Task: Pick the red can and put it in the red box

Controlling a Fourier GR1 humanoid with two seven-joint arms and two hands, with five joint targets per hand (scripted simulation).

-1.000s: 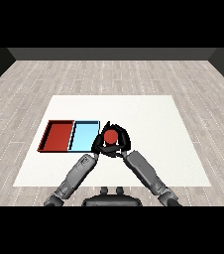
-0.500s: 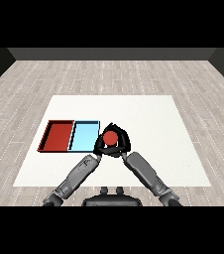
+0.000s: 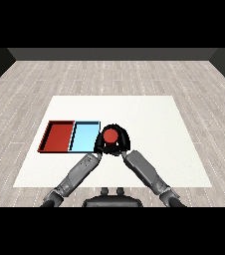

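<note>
The red can (image 3: pixel 110 135) is held upright above the white table, just right of the light blue tray (image 3: pixel 84 136). My right hand (image 3: pixel 124 141) curls round the can from behind and from the right. My left hand (image 3: pixel 99 145) is close against the can's left side, its fingers relaxed and not wrapped round the can. The red tray (image 3: pixel 58 136) lies to the left of the blue one, with nothing in it. The can's lower part is hidden behind the hands.
The two trays sit side by side at the left of the white table (image 3: pixel 149 114). Both grey forearms reach in from the lower corners and meet at the can.
The can and the right hand around it have shifted very slightly left, towards the blue tray. The left hand has hardly moved.
</note>
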